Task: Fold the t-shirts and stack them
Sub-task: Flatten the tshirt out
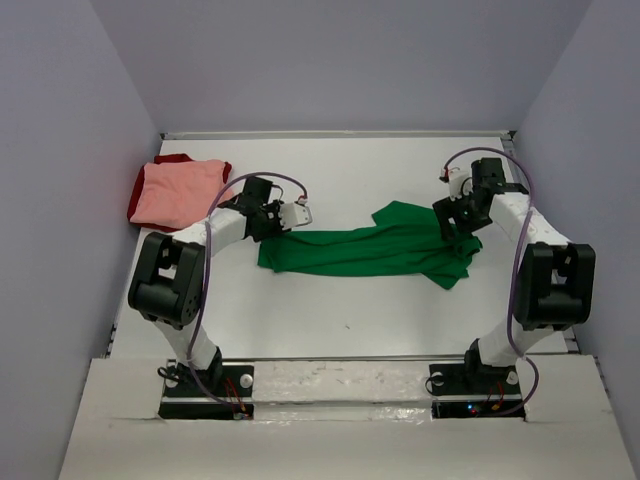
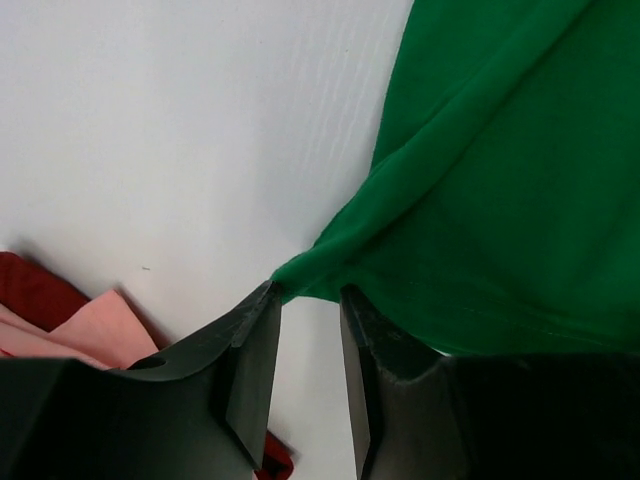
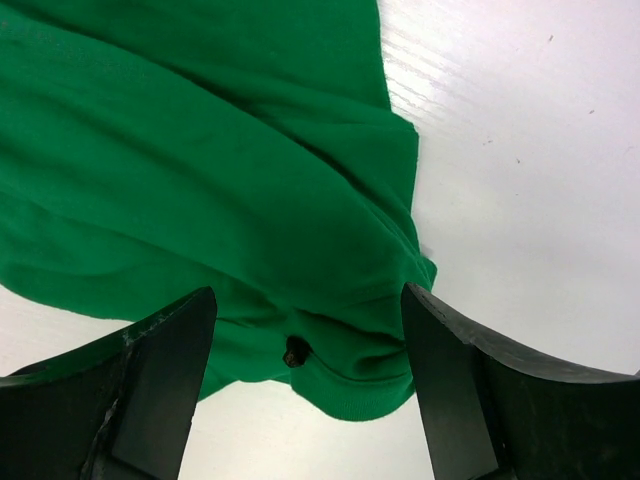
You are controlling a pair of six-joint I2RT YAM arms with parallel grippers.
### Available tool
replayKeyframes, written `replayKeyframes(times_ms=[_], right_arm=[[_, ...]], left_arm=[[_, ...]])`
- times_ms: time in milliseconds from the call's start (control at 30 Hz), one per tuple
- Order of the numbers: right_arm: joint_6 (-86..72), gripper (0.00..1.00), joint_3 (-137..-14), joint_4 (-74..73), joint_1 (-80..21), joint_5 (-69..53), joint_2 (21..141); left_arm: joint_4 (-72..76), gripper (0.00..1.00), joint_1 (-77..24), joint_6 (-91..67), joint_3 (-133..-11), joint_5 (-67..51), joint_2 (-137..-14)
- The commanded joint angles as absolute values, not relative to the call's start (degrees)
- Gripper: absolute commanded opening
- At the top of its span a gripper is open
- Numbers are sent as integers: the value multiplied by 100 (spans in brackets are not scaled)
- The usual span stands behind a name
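Green t-shirt (image 3: pixel 200 180) is seen bunched w/ soft folds on white table (image 3: pixel 520 150); right gripper (image 3: pixel 308 295) is spread wide, fingers (image 3: pixel 165 380) either side of cloth's lumpy end, nothing pinched; small dark spot (image 3: pixel 296 352) is seen nr hem.

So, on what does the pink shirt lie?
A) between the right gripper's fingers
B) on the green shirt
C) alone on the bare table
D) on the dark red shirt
D: in the top view the pink shirt lies on the dark red shirt, whose edges show around it, well apart from the green shirt.
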State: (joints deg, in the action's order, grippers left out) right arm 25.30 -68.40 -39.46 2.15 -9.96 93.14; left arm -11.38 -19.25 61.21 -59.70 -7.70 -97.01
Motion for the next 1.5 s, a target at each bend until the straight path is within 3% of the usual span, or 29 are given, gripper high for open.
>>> replayKeyframes(times_ms=[0,367,933,1033,1167,1300,1467], right_arm=[[2584,80,-6803,-3709,193,-870,9351],[2610,80,-6785,-3718,193,-809,9439],[2663,79,-6776,-3709,193,-589,9554],[2663,79,-6768,-3709,193,-545,9545],[2663,79,-6768,-3709,193,-563,9536],[2672,79,-6767,-3709,193,-554,9580],[2663,79,-6785,-3700,193,-554,9545]], left_arm=[[-1037,44,-1802,6512,-6267,-826,-9764],[-1257,51,-1591,6838,-6539,-808,-10010],[-1793,49,-1591,6943,-6803,-1248,-10204],[-2187,37,-1591,7005,-6934,-1397,-10379],[-2233,13,-1573,7022,-6917,-1432,-10459],[-2346,1,-1565,7023,-6969,-1626,-10371],[-2523,0,-1556,7005,-7058,-1705,-10275]])
